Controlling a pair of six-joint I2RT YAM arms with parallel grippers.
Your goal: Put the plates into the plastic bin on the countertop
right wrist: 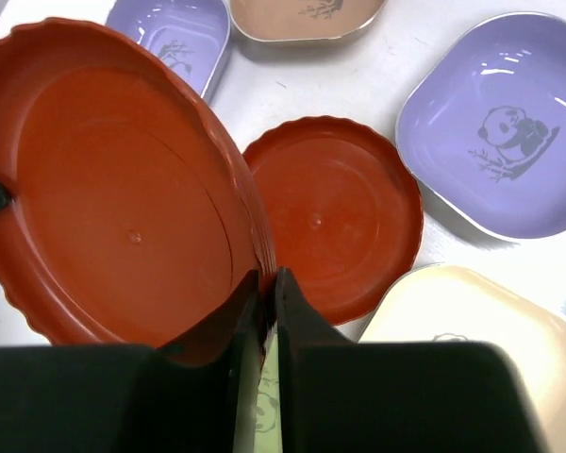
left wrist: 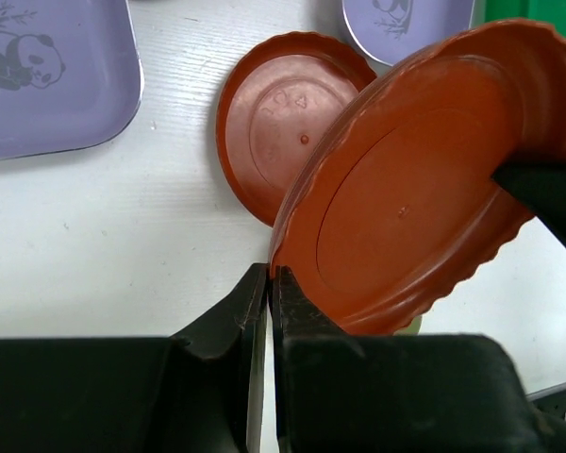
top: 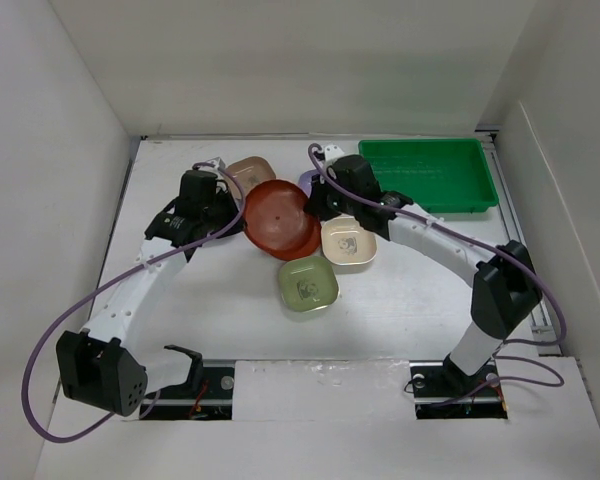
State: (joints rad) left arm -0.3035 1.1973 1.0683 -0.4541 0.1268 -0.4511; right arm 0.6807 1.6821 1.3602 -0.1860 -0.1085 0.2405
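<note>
A round red plate [top: 276,213] is lifted and tilted above the countertop [top: 410,290], held at opposite rims by both grippers. My left gripper [top: 242,216] is shut on its left rim [left wrist: 271,274]. My right gripper [top: 315,210] is shut on its right rim [right wrist: 269,278]. The second red plate [right wrist: 344,217] lies on the counter just below it. Two lilac plates [right wrist: 500,123] [right wrist: 174,33], a tan plate [top: 250,173], a cream plate [top: 348,243] and a pale green plate [top: 307,283] lie around it. The green bin [top: 430,175] stands at the back right, holding nothing.
White walls [top: 50,180] enclose the countertop on the left, back and right. The right arm's forearm [top: 430,235] runs past the bin's front edge. Purple cables [top: 70,320] hang from both arms.
</note>
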